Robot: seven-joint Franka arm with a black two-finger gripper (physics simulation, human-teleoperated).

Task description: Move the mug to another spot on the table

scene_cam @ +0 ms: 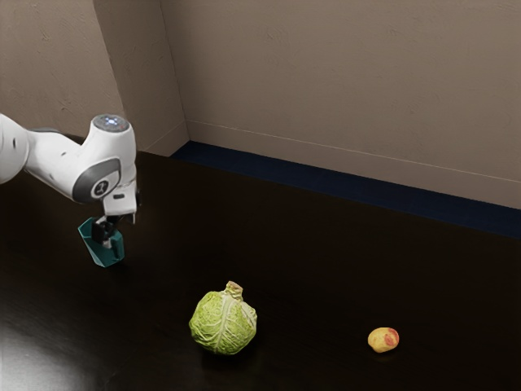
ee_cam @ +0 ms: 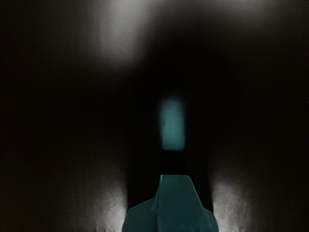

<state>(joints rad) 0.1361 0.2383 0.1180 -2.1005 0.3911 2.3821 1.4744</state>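
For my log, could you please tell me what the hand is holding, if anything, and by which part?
The hand grips the teal mug, seemingly by its upper rim.

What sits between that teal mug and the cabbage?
Nothing: in the exterior view, only bare dark table stretches between the mug, held up in the gripper, and the cabbage.

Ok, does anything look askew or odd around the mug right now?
The teal mug hangs tilted in the gripper rather than upright, apparently just clear of the table. The cabbage and the small fruit lie apart on the table. No spill or damage shows.
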